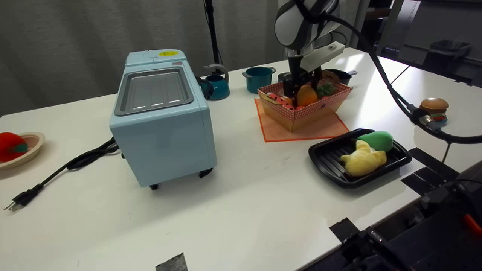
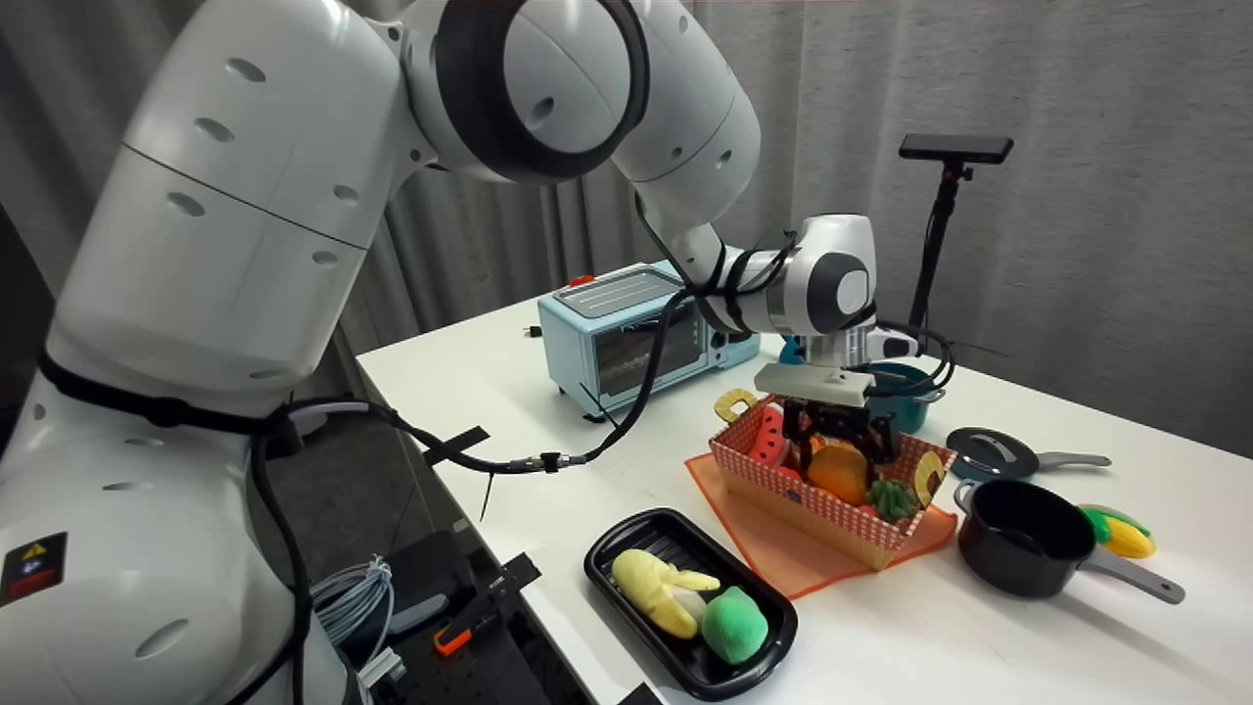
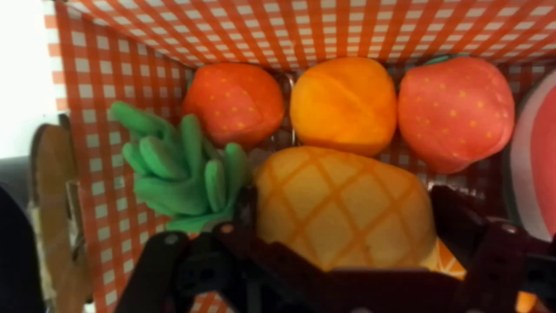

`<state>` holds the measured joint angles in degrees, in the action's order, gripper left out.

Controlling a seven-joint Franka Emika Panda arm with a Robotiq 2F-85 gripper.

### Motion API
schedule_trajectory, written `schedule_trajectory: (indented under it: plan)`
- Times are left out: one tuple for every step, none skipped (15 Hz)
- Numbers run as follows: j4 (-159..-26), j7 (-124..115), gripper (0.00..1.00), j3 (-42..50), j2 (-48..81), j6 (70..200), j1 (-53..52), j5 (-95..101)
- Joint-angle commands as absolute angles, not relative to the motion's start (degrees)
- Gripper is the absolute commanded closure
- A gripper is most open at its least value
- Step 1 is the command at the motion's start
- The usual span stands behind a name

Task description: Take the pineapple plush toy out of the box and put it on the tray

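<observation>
The pineapple plush toy (image 3: 343,204) lies in the box (image 3: 299,26), which has a red-and-white checked lining. Its green leafy tuft (image 3: 182,178) points to the left in the wrist view. The toy also shows in both exterior views (image 1: 307,96) (image 2: 840,475). My gripper (image 3: 345,202) is down in the box with its fingers spread, one at each end of the orange body. The left finger sits between body and tuft, and the right finger is against or very near the far end. The black tray (image 1: 327,154) (image 2: 666,534) stands on the table beside the box.
A yellow plush (image 1: 363,160) and a green plush (image 1: 378,141) lie on the tray. Strawberries (image 3: 234,104), an orange plush (image 3: 343,106) and a watermelon piece (image 3: 536,152) crowd the box. A blue appliance (image 1: 169,146), pots (image 2: 1028,539) and a pan lid (image 2: 994,452) stand nearby.
</observation>
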<state>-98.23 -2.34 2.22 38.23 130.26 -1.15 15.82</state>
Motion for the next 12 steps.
schedule_trajectory:
  plan:
    - [-96.7, -2.9, 0.28, 2.5, 39.8, 130.0, -2.0, 14.2]
    - [-97.0, -3.0, 0.34, 2.5, 39.6, 130.0, -2.0, 14.1]
    - [-97.5, -3.1, 0.43, 2.5, 39.1, 130.0, -2.0, 13.9]
    - [-97.9, -3.2, 0.5, 2.5, 38.6, 130.1, -2.0, 13.8]
    - [-98.4, -3.3, 0.56, 2.5, 38.0, 130.2, -2.0, 13.8]
    - [-99.3, -3.6, 0.64, 2.6, 36.9, 130.3, -2.1, 13.9]
    - [-100.1, -4.1, 0.7, 2.8, 35.8, 130.3, -2.3, 14.1]
    - [-101.1, -4.7, 0.78, 2.9, 34.4, 130.4, -2.5, 14.2]
    - [-102.0, -5.2, 0.84, 2.9, 33.3, 130.4, -2.5, 14.2]
    - [-103.4, -5.9, 0.91, 3.0, 31.4, 130.6, -2.7, 14.3]
    - [-104.6, -6.6, 0.93, 3.1, 29.9, 130.9, -2.8, 14.5]
    - [-106.3, -7.4, 0.92, 3.2, 27.6, 131.3, -3.0, 14.7]
